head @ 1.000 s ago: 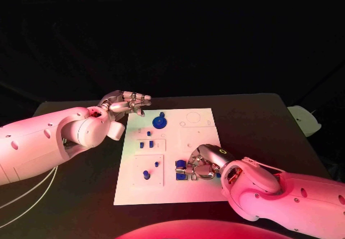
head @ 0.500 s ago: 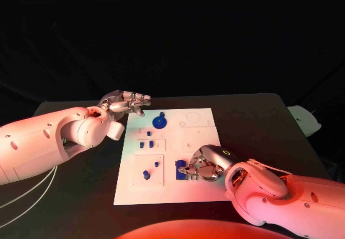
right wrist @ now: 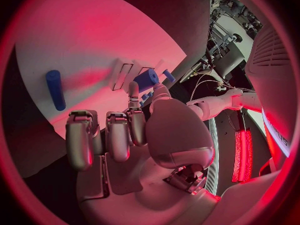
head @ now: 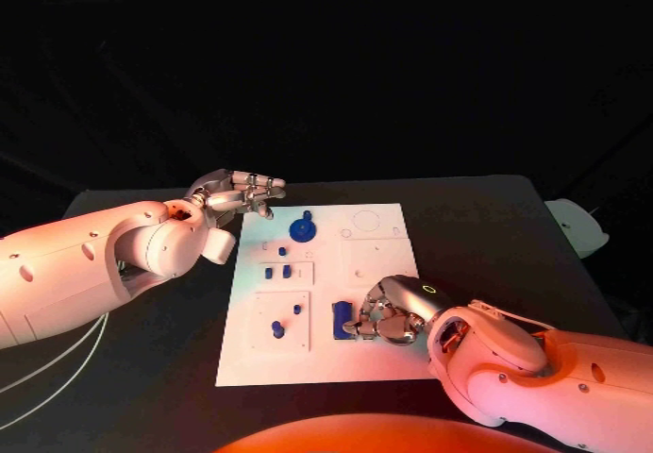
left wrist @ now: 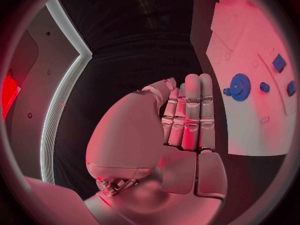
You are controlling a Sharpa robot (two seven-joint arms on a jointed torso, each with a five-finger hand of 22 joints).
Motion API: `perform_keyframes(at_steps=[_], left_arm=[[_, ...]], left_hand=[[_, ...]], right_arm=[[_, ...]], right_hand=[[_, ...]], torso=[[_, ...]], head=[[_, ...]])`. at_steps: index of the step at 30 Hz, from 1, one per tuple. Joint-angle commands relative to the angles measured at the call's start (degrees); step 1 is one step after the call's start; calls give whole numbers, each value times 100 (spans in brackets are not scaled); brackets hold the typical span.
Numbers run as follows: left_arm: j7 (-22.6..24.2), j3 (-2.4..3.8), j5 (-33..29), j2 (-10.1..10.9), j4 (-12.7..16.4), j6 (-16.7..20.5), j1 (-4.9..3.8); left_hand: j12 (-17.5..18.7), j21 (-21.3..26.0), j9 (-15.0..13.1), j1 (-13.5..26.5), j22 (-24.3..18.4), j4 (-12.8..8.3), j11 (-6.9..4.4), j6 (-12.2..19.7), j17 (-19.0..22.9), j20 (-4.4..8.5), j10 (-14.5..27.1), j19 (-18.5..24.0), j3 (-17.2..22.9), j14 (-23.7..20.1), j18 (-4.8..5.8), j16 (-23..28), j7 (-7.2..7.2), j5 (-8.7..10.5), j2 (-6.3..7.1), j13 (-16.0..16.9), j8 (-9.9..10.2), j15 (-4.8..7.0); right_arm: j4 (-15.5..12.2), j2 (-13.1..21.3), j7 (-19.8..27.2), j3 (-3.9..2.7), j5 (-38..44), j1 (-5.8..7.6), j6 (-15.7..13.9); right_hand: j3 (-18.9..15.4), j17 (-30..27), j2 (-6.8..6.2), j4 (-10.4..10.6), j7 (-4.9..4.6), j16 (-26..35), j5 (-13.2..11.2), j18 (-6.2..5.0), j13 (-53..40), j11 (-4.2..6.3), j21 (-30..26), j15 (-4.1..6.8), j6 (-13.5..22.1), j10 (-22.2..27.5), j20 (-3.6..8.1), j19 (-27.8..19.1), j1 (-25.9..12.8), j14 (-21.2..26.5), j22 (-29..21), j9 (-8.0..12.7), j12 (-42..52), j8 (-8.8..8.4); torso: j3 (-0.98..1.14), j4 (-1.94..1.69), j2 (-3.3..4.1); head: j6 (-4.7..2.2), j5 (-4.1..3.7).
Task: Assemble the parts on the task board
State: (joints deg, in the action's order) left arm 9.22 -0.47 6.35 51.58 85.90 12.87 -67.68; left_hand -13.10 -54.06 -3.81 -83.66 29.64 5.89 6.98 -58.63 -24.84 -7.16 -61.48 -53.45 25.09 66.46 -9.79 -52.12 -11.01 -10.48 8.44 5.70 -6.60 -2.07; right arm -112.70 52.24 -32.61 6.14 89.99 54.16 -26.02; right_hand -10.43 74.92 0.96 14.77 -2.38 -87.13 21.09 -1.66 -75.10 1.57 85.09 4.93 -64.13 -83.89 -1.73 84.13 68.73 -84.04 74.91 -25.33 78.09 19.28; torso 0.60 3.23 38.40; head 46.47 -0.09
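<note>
Black table (head: 477, 217), white task board (head: 375, 363): right hand (head: 388, 316) curled over blue parts (head: 342, 319), hold unclear
Left hand (head: 239, 195) empty, fingers together beside board; parts look small, rigid, light, so pinch by sides

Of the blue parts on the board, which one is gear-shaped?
The blue gear near the task board's far edge, closest to the left hand. It is round and toothed in the left wrist view; the others are small pegs or blocks.

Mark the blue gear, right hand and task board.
blue gear (head: 302, 228), head view, its centre.
right hand (head: 385, 315), head view, middle of the hand.
task board (head: 388, 247), head view, bare white surface.
</note>
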Motion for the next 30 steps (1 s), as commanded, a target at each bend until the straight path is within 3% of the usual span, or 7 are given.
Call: perform_keyframes(at_steps=[1, 14, 30], left_arm=[[26, 3, -5, -4, 19, -73, -2], [18, 3, -5, 1, 23, -60, -3], [31, 3, -5, 19, 26, -31, -3]], left_hand=[[-20, 21, -5, -5, -8, 2, -12, 45, 7, -21, 31, 6, -23, -15, -81, 19, 9, 30, -46, 7, -3, -8], [-20, 21, -5, -5, -8, 2, -12, 45, 7, -21, 31, 6, -23, -15, -81, 19, 9, 30, -46, 7, -3, -8], [-20, 21, -5, -5, -8, 2, -12, 45, 7, -21, 31, 6, -23, -15, -81, 19, 9, 30, -46, 7, -3, -8]], right_arm=[[28, -33, 35, 0, 24, -6, 143], [178, -92, -22, 0, 40, -6, 142], [66, 51, -31, 0, 105, -6, 156]], right_hand=[[0, 892, -14, -27, 26, -4, 20, 63, -482, 29, 25, 24, 27, -31, 38, 389, 65, -471, 1374, -9, 2, 26], [24, 898, 50, -19, 33, -6, 26, 65, -494, 34, 36, 27, 19, -38, 40, 393, 144, -472, 1377, -20, 10, 35], [33, 908, 68, -34, 38, -11, 126, 66, -512, 40, 42, 33, 31, -46, 45, 395, 279, -474, 1379, -35, 17, 38]], torso=[[-1, 4, 0], [3, 7, 1], [6, 18, 2]], head=[[5, 6], [19, 22], [51, 15]])
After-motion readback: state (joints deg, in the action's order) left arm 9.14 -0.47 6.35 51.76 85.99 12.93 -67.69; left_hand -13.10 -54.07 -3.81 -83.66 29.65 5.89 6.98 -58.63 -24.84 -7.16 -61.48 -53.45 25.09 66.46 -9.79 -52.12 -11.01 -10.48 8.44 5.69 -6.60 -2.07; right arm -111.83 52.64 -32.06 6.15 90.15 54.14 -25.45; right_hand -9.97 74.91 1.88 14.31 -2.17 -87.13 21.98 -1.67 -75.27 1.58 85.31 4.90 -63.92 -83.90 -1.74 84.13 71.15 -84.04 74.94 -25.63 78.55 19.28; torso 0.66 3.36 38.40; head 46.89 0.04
